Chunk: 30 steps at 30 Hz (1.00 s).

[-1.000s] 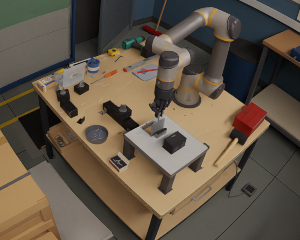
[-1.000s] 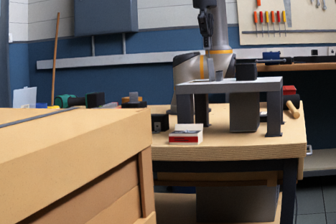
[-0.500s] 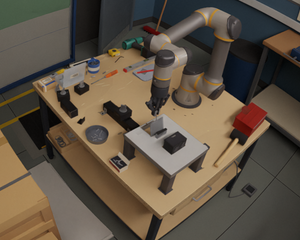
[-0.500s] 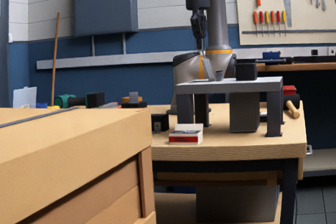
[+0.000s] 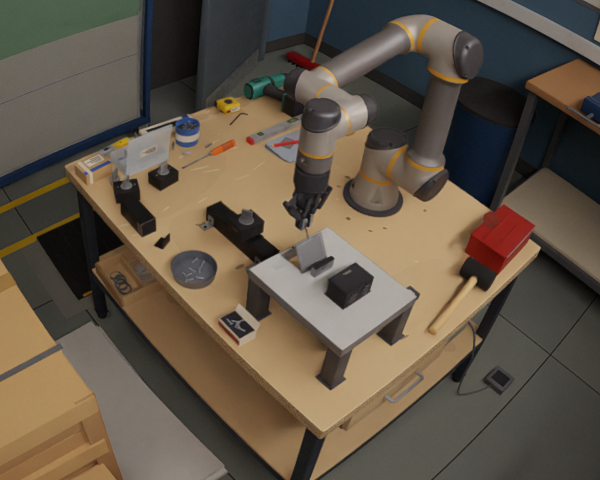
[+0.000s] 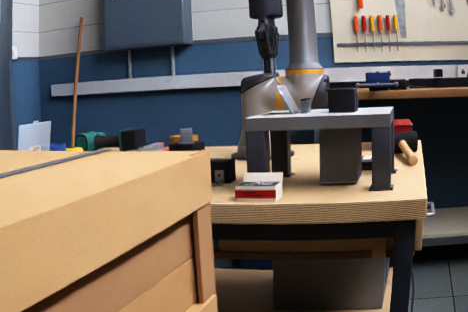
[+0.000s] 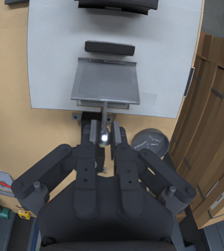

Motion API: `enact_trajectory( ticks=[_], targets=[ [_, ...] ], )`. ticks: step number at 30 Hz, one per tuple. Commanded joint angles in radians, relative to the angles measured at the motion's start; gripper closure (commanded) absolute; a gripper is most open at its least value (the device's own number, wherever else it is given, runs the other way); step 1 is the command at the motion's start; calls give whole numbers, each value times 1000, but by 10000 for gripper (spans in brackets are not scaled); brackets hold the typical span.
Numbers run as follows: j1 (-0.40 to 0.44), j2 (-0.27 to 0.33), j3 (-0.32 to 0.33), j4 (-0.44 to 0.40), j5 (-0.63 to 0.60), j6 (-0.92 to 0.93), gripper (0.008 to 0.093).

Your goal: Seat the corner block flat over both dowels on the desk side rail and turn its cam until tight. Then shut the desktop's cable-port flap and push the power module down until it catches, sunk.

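Observation:
The cable-port flap (image 5: 311, 251) stands raised and tilted on the small grey desktop (image 5: 331, 294), hinged beside a dark stop bar (image 7: 109, 47). The flap's thin handle with its round knob (image 7: 104, 136) is clamped in my closed gripper (image 5: 303, 223), which hangs just above the flap's free edge. The black power module (image 5: 349, 284) stands proud of the desktop, right of the flap. The corner block with its cam (image 5: 237, 220) sits on the black side rail (image 5: 246, 238) to the left.
Behind the work rises the arm's base (image 5: 375, 183). A tray of screws (image 5: 193, 268) lies left of the desktop, a small box (image 5: 239, 324) in front of it, a mallet (image 5: 463, 292) and red block (image 5: 498, 237) to the right.

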Motion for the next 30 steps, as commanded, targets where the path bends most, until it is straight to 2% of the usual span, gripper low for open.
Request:
enact_trajectory(
  ticks=[1, 30],
  targets=[
    [-3, -1, 2, -2, -1, -3, 934],
    [-79, -2, 85, -84, -1, -78, 934]
  ],
)
